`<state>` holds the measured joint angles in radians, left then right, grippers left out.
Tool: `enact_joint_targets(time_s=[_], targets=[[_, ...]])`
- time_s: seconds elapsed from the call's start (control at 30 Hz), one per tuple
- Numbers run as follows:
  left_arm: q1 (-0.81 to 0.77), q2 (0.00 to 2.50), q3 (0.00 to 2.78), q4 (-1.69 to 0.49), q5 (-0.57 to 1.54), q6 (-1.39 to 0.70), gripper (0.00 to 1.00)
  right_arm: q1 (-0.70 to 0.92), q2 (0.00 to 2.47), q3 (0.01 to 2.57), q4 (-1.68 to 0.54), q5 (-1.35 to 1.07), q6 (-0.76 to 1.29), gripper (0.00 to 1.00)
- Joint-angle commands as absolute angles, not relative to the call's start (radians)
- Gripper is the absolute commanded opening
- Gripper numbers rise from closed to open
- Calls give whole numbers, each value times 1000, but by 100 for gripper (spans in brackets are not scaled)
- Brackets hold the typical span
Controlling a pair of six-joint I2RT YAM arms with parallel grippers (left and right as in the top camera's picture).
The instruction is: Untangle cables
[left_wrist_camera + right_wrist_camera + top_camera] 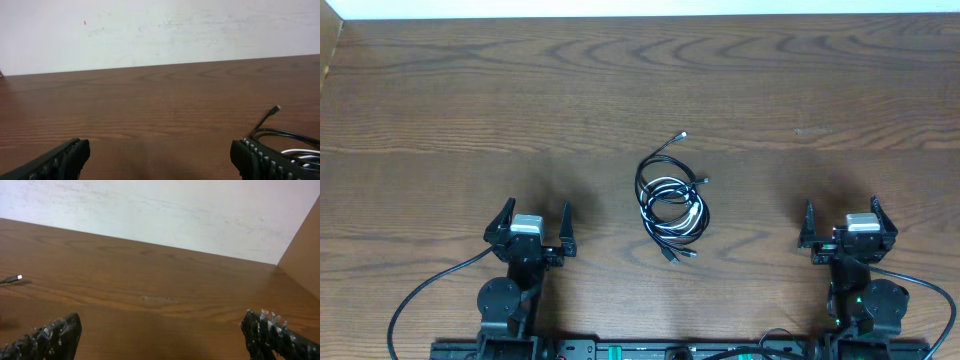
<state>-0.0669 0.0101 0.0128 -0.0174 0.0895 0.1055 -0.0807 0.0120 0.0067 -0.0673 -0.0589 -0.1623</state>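
The cables [671,203] lie in one tangled coil at the middle of the wooden table, black cords looped with a white one, plug ends sticking out at the top and bottom. My left gripper [531,217] is open and empty, to the left of the coil. My right gripper [845,222] is open and empty, to the right of it. The left wrist view shows the open left gripper [159,157] with part of the coil [280,135] at its right edge. The right wrist view shows the open right gripper [161,337] and one plug end [14,279] at the far left.
The wooden table [470,110] runs back to a white wall [160,30]. A wooden side panel [305,250] stands at the table's right edge. The arms' thick black wires [420,295] trail along the front edge.
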Motion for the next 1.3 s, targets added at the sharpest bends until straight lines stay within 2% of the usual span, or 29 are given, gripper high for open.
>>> enact_joint_targets(time_s=[0.0, 0.57, 0.87, 1.1, 1.27], targets=[[-63, 4, 4, -61, 123, 112, 95, -74, 7, 6, -72, -58, -162, 99], [-63, 16, 33, -59, 120, 20, 95, -74, 7, 6, -57, -59, -157, 99], [-63, 171, 155, -85, 120, -74, 95, -74, 7, 55, -126, -54, -150, 99], [-63, 357, 360, -260, 124, -133, 95, -74, 76, 159, -276, -54, -119, 99], [-63, 461, 525, -413, 123, -134, 95, -74, 191, 236, -302, -55, -37, 99]])
